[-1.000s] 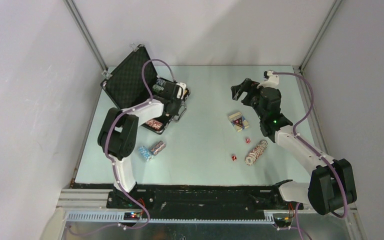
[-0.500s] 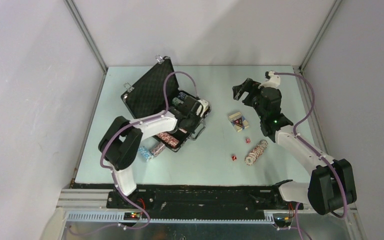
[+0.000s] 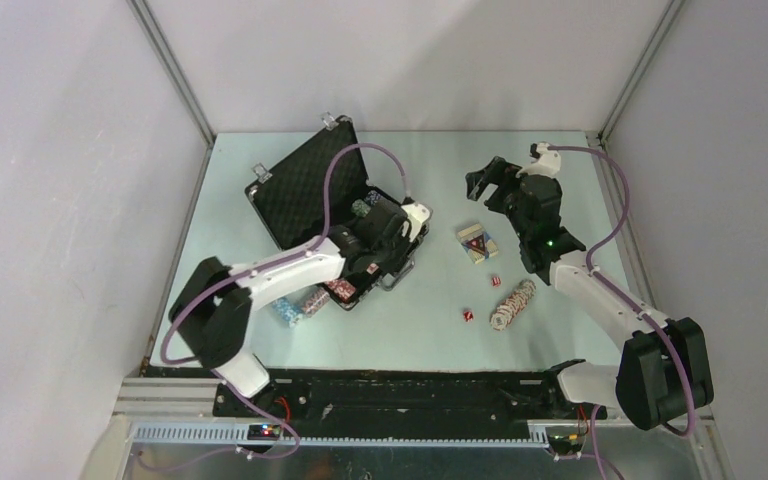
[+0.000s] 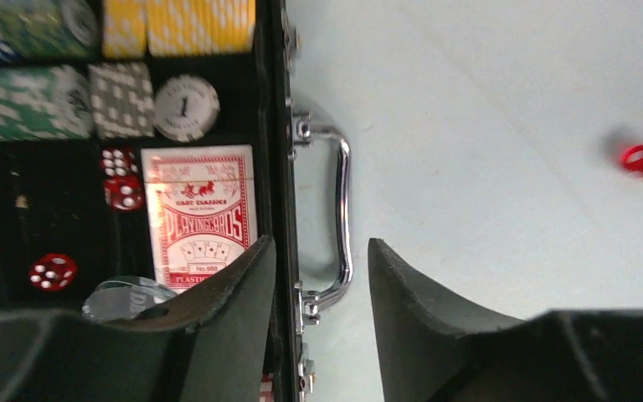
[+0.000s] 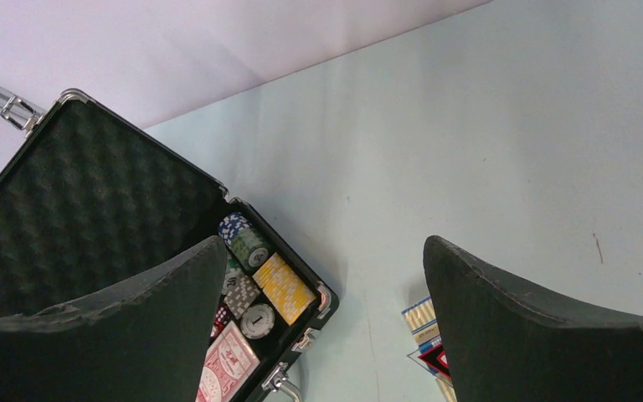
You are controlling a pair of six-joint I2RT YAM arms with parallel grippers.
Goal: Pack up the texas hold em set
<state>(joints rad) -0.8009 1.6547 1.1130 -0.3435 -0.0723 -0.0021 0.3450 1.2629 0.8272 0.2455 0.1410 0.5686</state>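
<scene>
Handle [image 4: 345, 201] sits between the left gripper's [image 4: 320, 244] half-parted, empty jaws, just released after tugging the case [image 4: 278, 100]; right gripper [image 5: 325, 243] gapes empty.

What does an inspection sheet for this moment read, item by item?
Surface: table, pale green.
Job's things: case open, holding chips, a deck and dice; spare deck, loose chips and two loose dice lie outside on the table.
Clutter: nothing seen.
Pincers: left pincer open, astride the handle; right pincer open, aloft.
Cables: purple cables along both arms.
Surroundings: grey walls.
</scene>
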